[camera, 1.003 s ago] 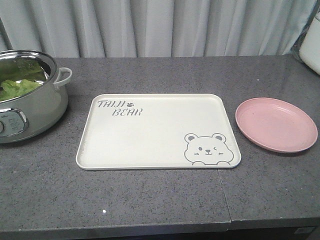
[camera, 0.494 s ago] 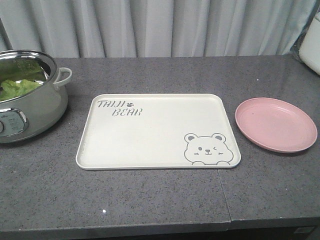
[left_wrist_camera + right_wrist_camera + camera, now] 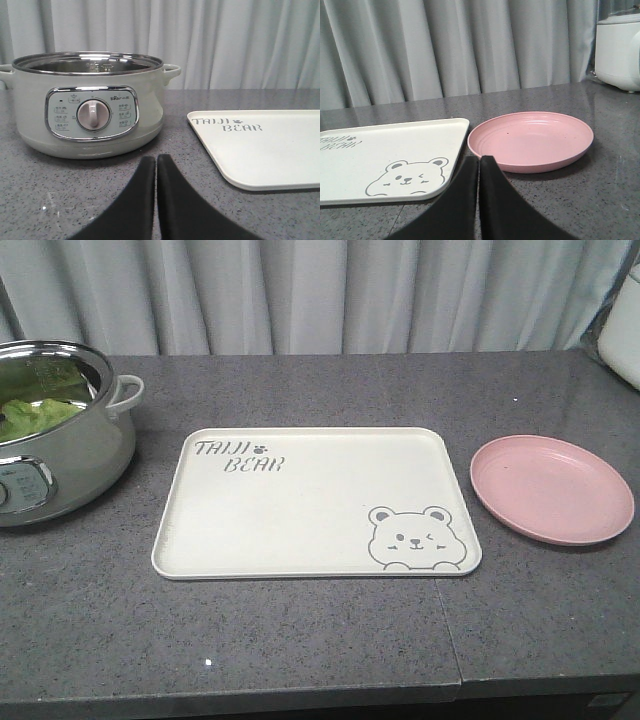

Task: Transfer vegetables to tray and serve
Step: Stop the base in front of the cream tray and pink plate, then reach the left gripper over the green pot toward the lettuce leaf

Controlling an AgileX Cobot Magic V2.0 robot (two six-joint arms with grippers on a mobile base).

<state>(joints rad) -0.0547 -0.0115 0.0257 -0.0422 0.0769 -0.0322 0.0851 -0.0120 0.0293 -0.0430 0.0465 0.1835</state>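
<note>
I find the lettuce leaf (image 3: 35, 416) lying inside the pot (image 3: 85, 455) (left of the tray (image 3: 300, 510), apart from it); the pink plate (image 3: 552, 488) sits just right of the tray; left gripper (image 3: 156, 159) and right gripper (image 3: 479, 159) each have jaws pressed together, gripping nothing.

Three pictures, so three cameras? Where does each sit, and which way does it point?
Front view: sits high before the counter, looking down at the pot holding the lettuce leaf, the tray and the pink plate; nothing of the robot shows.
Left wrist view: low over the counter, facing the pot's dial; the shut left hand shows at the bottom.
Right wrist view: low, facing the pink plate; the shut right hand shows at the bottom.
Both wrist views catch the tray.
</note>
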